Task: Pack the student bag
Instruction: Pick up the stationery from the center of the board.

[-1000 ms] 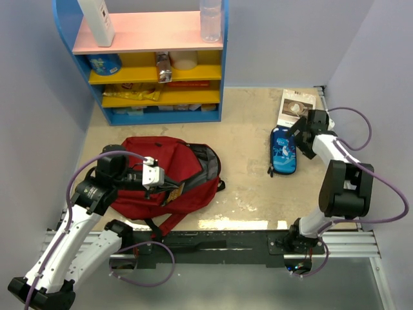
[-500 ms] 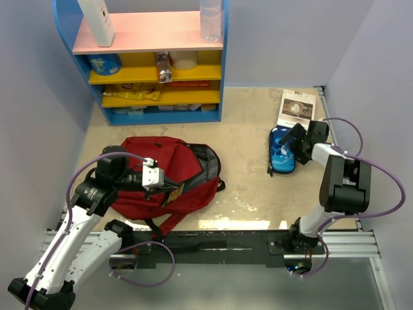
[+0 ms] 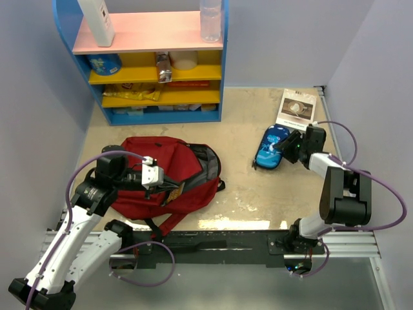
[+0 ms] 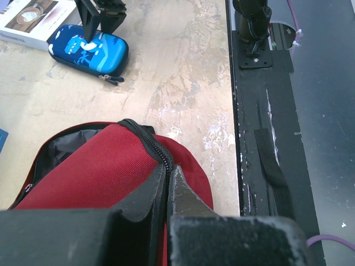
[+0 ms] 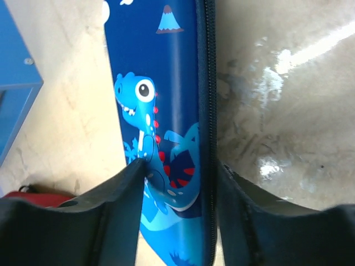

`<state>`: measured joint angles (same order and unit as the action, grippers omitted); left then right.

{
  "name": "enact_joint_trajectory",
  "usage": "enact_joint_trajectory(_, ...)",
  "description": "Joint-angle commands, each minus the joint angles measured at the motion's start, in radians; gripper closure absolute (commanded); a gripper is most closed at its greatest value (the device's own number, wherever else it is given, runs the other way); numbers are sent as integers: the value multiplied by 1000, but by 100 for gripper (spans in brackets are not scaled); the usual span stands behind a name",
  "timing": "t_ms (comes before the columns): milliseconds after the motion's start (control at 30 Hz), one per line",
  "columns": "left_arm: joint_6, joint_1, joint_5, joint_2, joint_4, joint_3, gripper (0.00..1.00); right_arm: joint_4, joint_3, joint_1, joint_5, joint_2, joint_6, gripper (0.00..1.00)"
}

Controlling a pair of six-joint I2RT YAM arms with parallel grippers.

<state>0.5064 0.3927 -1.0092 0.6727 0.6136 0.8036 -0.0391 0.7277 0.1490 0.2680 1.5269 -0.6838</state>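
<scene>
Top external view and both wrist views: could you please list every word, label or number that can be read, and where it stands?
No text is readable.
Booklet cover: print too small.
Blue tub and packets on the shelf: labels blurred.
Pencil case: only a dinosaur picture, no words.

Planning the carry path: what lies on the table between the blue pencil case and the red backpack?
Nothing: in the top view the table between the pencil case and the student bag is bare. The left wrist view agrees.
</scene>
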Motion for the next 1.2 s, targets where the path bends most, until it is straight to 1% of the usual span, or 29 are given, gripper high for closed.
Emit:
enact_joint_trajectory(0,-20,-6,-69,-9,-77,9,100,-67,-10,-12,39,12,-16,60)
enact_joint_trajectory(33,-20,-6,-71,-9,-75,11,100,-77,-14,-15,45,13,-19,73)
enact_joint_trajectory(67,-19,-6,-68,-9,-72,12,100,-93,-20,-19,51,10,-22,77)
enact_joint_trajectory(200,-16,-6,-69,-9,-72,8,100,-81,-4,-52,37,-20,-23,82)
enact_joint_trajectory(367,-22,-6,-69,-9,-81,5,100,-28,38,-89,30,-95,-26,93)
enact_joint_trajectory(500,-17,-8,-65,-12,-75,5,100,-13,35,-135,77,-171,-54,94)
enact_joint_trajectory(633,-12,-8,-63,-12,-69,8,100,74,42,-195,123,-289,-53,93)
enact_joint_trajectory(733,-14,-6,-66,-12,-80,3,100,102,-14,-245,160,-395,-80,92)
enact_joint_trajectory(800,-25,-8,-68,-13,-92,0,100,96,-46,-298,181,-456,-127,92)
enact_joint_trajectory(900,-31,-8,-68,-10,-100,6,100,91,-88,-409,183,-487,-164,91)
enact_joint_trajectory(933,-29,-8,-68,-7,-92,15,100,90,-100,-436,188,-484,-172,91)
enact_joint_trajectory(967,-23,-8,-63,-7,-87,19,100,91,-106,-490,192,-479,-183,91)
enact_joint_trajectory(1067,-23,-6,-54,-2,-78,32,100,114,-128,-575,192,-464,-198,92)
enact_joint_trajectory(1167,-26,-9,-54,-2,-78,43,100,148,-152,-603,188,-479,-201,92)
